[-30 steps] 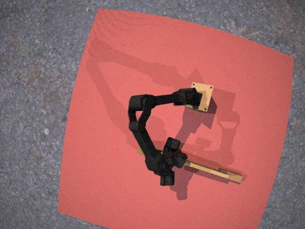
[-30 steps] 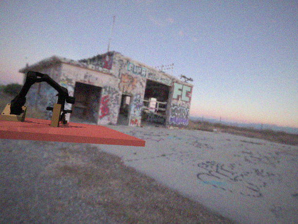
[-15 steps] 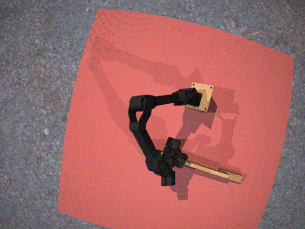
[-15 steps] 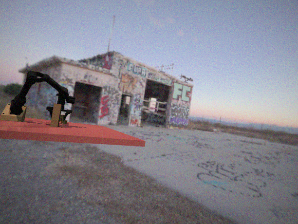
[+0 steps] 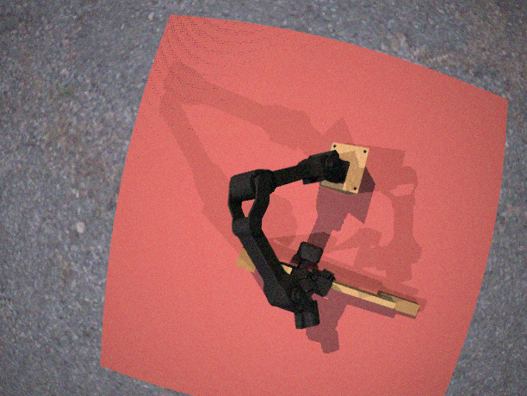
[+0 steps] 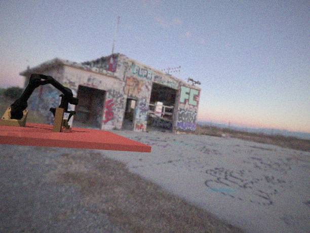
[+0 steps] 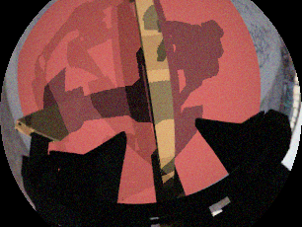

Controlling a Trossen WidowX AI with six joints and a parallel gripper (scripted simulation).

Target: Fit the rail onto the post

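Rail (image 5: 366, 294): lies on a diagonal across the lower part of the red table (image 5: 215, 86) in the top view, pale wood. Its lower-right end sits at the footboard block (image 5: 406, 307); the bracket itself is too small to resolve. The rail's other end runs under the arm (image 5: 258, 241) and is covered there. A tan corner (image 5: 244, 261) shows at the arm's left edge, presumably the post, but pegs, holes and the joint are all hidden, so contact between rail end and post cannot be judged.

Wrist view: rail (image 7: 158, 94) runs up the middle of the frame, between the two dark fingers, with red table showing on either side of it. Neither finger touches the wood. End effector (image 7: 164, 180) is spread wide and released, holding nothing. A tan piece (image 7: 39, 122) at left is cut by shadow; identity unclear.

Top view: end effector (image 5: 311, 280) sits over the rail's mid-left stretch, fingers not separable from the wrist housing.

Exterior view: arm (image 6: 43, 83) is small and blurred at far left; a tan upright block (image 6: 58, 119) stands before the end effector, and the rail cannot be made out. Level not verifiable. Arm base plate (image 5: 355, 168) is partly covered by the shoulder.
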